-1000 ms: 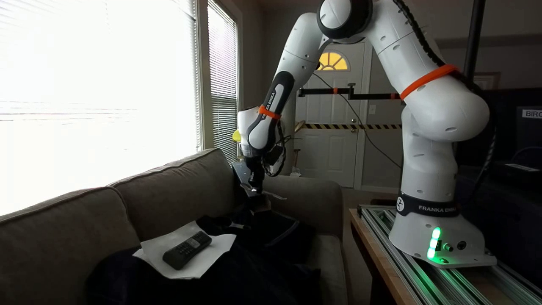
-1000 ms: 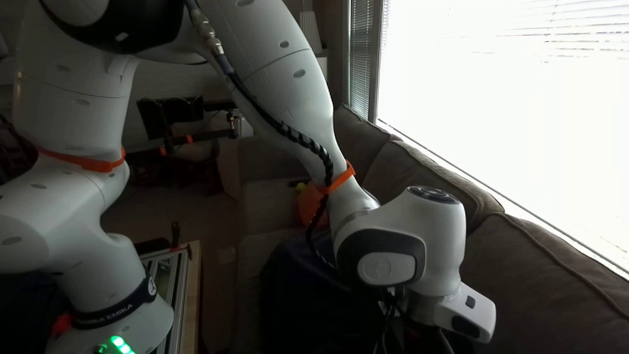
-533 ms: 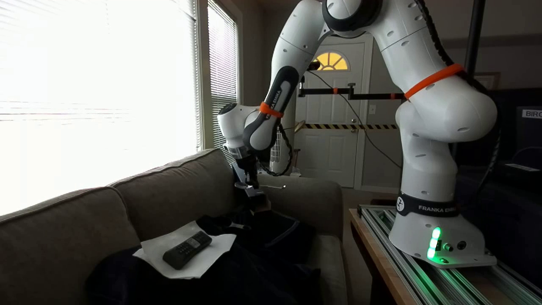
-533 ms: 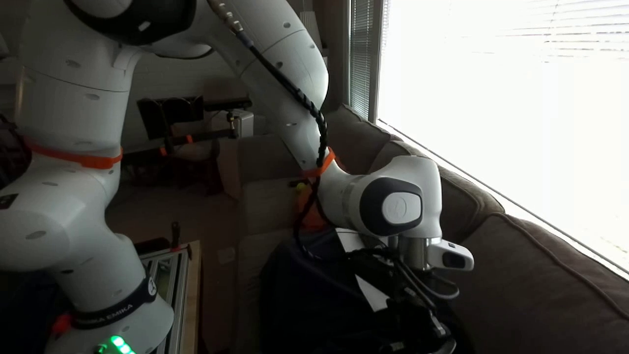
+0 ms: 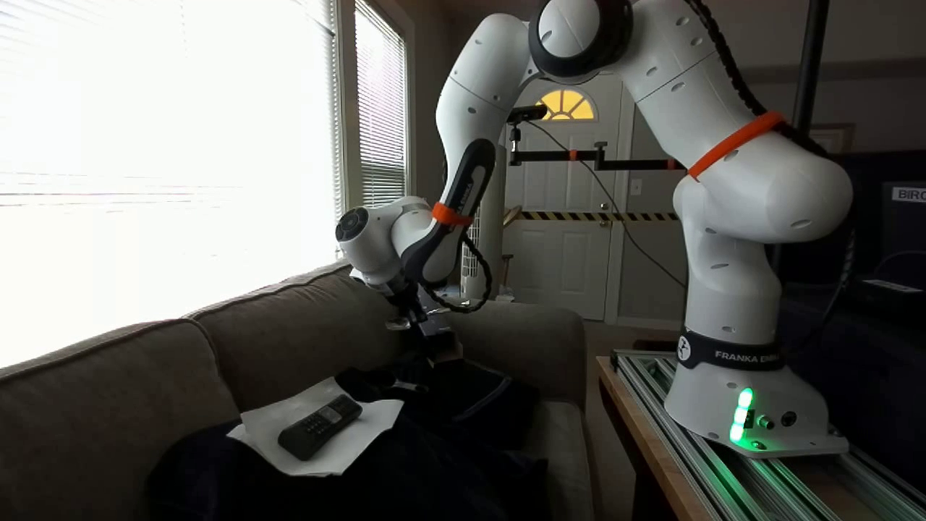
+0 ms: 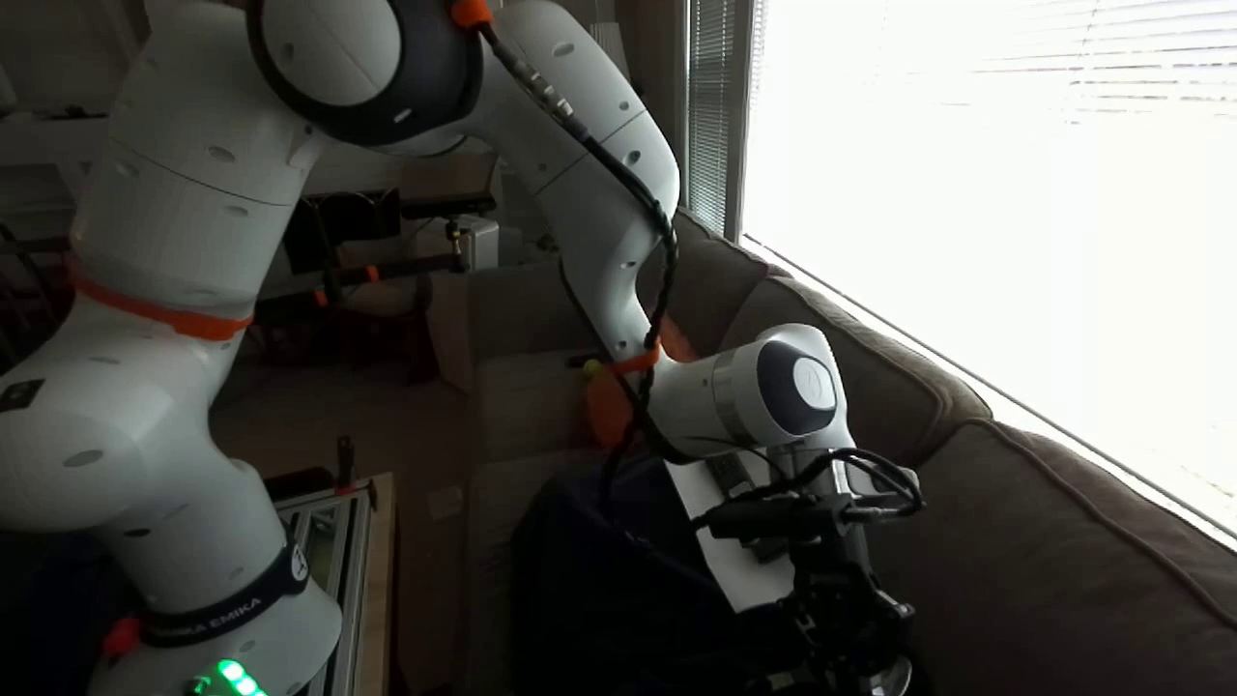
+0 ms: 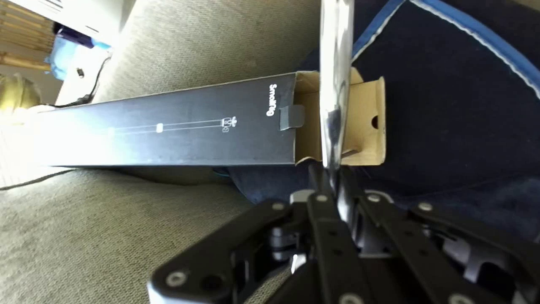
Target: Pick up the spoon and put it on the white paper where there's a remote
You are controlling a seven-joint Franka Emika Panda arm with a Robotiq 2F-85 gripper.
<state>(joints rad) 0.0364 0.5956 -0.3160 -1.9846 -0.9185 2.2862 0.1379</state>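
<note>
Claw (image 7: 333, 179): clamped on the spoon (image 7: 336, 63), jaws drawn together on either side of its shiny metal stem.
Spoon position: in the air over the couch (image 5: 123, 405), apart from the white paper (image 5: 353, 437); in the wrist view, the stem extends from the jaws to the top edge.
White paper: slightly rumpled, laid on the dark cloth (image 5: 217, 474) near the couch backrest.
Remote (image 5: 320, 427): black, resting on the white paper, keys facing up.
Box (image 7: 190, 131): dark, lettered "SmallRig", end flap unfolded, partly crossed by the spoon in the wrist view; in an exterior view, tilted near the couch armrest.
Arm (image 5: 474, 94): extended over the couch, green light (image 5: 741, 416) lit at its foot.
</note>
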